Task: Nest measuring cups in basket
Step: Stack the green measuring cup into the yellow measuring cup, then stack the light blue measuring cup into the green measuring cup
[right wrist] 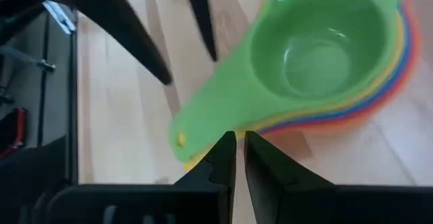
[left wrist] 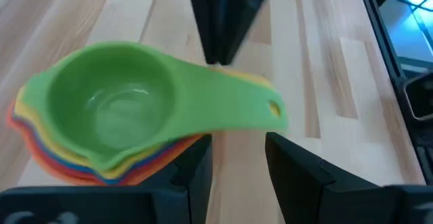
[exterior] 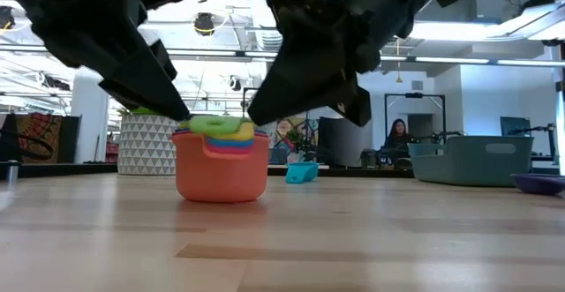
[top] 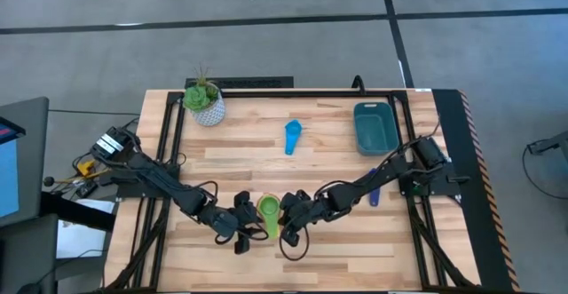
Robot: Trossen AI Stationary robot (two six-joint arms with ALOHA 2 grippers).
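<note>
A stack of nested measuring cups stands on its orange bottom cup, with the green cup on top and the handles pointing at the near edge. My left gripper is open at the stack's left, both fingers on the left side of the handles, apart from them. My right gripper is shut at the stack's right. A light blue cup lies alone at mid-table. A navy cup lies beside the right arm. The teal basket sits at the far right. My right gripper's shut fingertips meet the side edge of the green cup's handle, about midway along it. They come slanting down from the table's right, across the handle. The green cup sits nested in the stack, which rests on the table.
A white pot with a green plant stands at the far left corner. Black rails run along the table's left, right and far sides. Bare wood lies between the stack and the basket, and along the near edge.
</note>
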